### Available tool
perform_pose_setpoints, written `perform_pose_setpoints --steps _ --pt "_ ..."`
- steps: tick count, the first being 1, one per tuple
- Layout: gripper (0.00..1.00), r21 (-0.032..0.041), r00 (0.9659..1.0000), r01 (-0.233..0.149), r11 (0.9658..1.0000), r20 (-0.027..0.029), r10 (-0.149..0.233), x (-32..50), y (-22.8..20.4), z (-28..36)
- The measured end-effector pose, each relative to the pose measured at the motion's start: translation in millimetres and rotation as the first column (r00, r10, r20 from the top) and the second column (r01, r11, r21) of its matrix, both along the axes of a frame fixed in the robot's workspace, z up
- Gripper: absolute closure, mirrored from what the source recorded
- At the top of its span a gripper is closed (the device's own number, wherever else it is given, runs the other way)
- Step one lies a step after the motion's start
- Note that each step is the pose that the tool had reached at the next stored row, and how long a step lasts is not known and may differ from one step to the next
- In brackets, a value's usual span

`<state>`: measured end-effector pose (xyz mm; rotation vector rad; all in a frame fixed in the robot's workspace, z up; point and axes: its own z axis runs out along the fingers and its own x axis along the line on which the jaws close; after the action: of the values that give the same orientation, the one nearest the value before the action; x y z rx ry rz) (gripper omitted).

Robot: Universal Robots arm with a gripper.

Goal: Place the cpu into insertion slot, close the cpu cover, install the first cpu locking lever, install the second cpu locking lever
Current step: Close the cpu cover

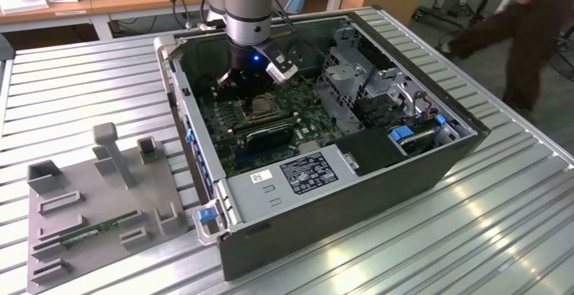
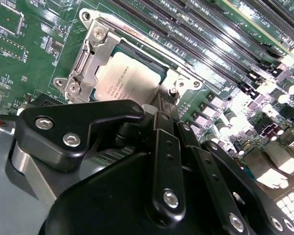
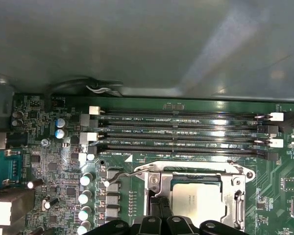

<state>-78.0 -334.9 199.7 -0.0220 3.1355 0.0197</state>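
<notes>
- The cpu [image 2: 130,73] lies in the insertion slot [image 1: 259,109], mid-board, with the cpu cover [image 2: 94,51] flat over it.
- The pincer [image 3: 159,215], narrow and empty, stands at the cover's edge.
- The locking lever [image 3: 122,174] looks unlatched; it wants steady downward pressure, then a sideways tuck under its hook.

Noted: cpu [image 2: 130,73] silvery-tan, faint dark print; cpu cover [image 2: 85,61] bright silver; circuit board [image 2: 24,54] green, speckled with small parts; memory slots [image 3: 186,133] black; table [image 1: 90,93] pale grey, ribbed in parallel stripes.
</notes>
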Motion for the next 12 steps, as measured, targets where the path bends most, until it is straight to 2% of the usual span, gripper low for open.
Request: perform_pose_setpoints --steps 12 --pt "0.89 -0.0004 1.0000 0.000 1.0000 0.0002 0.000 0.0 0.0 1.6"
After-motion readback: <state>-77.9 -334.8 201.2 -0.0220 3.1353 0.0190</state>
